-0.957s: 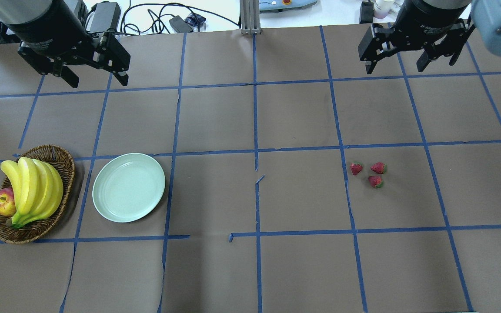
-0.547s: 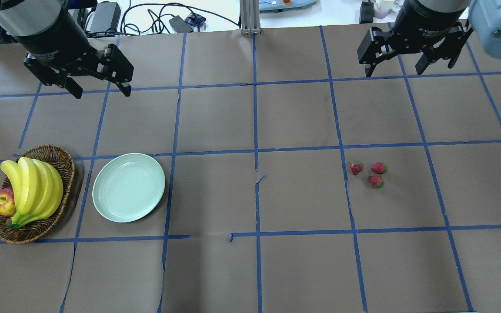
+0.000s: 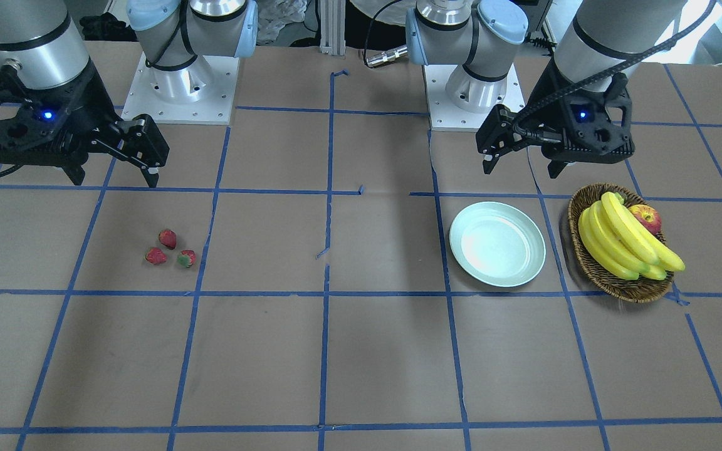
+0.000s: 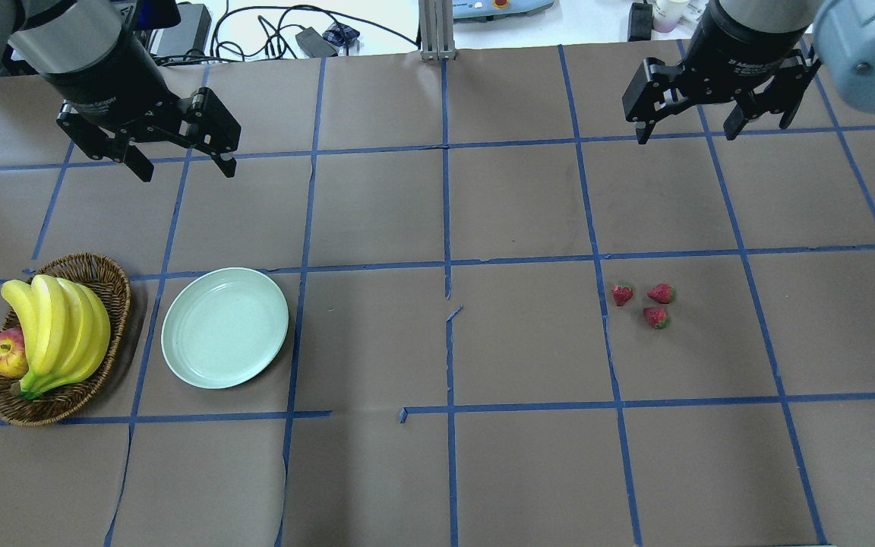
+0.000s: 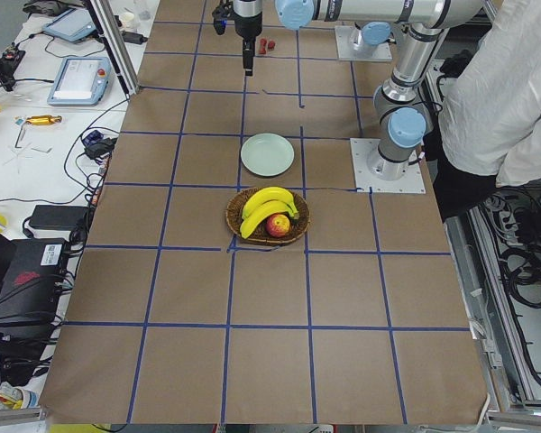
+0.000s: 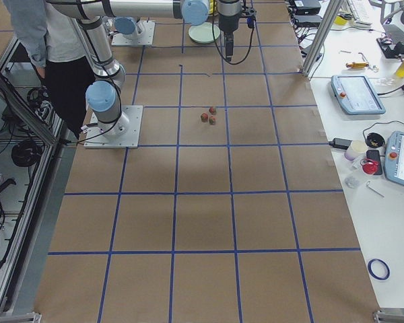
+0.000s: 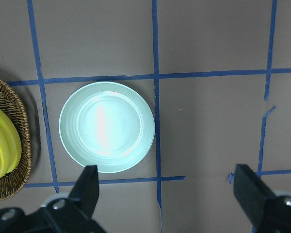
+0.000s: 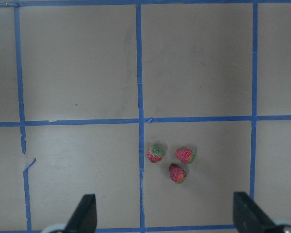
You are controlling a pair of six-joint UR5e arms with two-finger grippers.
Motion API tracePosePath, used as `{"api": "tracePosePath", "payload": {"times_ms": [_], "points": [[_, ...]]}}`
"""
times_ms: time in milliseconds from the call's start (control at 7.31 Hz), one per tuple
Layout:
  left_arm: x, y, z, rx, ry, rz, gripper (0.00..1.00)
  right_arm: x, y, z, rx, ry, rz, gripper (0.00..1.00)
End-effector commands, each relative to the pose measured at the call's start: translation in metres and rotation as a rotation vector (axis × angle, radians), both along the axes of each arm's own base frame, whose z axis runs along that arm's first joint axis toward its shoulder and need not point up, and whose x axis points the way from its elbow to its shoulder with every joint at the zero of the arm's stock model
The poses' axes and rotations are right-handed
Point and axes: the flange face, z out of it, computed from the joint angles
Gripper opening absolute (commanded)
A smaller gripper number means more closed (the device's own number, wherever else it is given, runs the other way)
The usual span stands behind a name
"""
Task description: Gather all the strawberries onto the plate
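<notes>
Three small red strawberries (image 4: 648,301) lie close together on the brown table, right of centre; they also show in the front view (image 3: 169,249) and the right wrist view (image 8: 171,161). The pale mint-green plate (image 4: 225,327) sits empty at the left, also in the front view (image 3: 497,243) and the left wrist view (image 7: 106,127). My left gripper (image 4: 183,169) is open, high above the table behind the plate. My right gripper (image 4: 684,137) is open, high above the table behind the strawberries.
A brown wicker basket (image 4: 115,291) with a bunch of bananas (image 4: 58,334) and a red-yellow apple (image 4: 4,354) stands left of the plate. Blue tape lines grid the table. Cables and devices lie beyond the far edge. A person stands by the robot base in the left view (image 5: 500,90).
My left gripper has moved down slightly. My right gripper has shifted slightly. The strawberries and plate have not moved.
</notes>
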Motion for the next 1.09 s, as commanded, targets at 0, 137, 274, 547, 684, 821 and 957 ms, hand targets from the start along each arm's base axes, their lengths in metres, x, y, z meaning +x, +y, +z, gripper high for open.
{"api": "tracePosePath", "payload": {"times_ms": [0, 137, 274, 547, 684, 821, 957], "points": [[-0.001, 0.001, -0.005, 0.005, -0.001, -0.002, 1.00, 0.000, 0.002, -0.033, 0.067, -0.003, 0.012, 1.00], [-0.001, 0.001, -0.005, 0.005, -0.001, -0.002, 1.00, 0.000, -0.001, -0.082, 0.141, -0.005, 0.012, 1.00], [0.000, 0.001, -0.007, 0.008, -0.002, -0.003, 1.00, 0.000, -0.004, -0.119, 0.145, -0.005, 0.009, 1.00], [-0.001, 0.001, -0.007, 0.008, -0.001, -0.003, 1.00, 0.001, 0.012, -0.205, 0.190, -0.010, 0.006, 1.00], [-0.001, 0.001, -0.007, 0.005, -0.001, -0.002, 1.00, 0.002, 0.025, -0.250, 0.180, -0.008, 0.013, 1.00], [0.000, -0.001, -0.009, 0.006, -0.001, -0.002, 1.00, 0.002, 0.034, -0.290, 0.124, -0.007, 0.019, 1.00], [0.000, -0.001, -0.009, 0.006, -0.001, -0.002, 1.00, 0.002, 0.043, -0.313, 0.116, -0.005, 0.026, 1.00]]}}
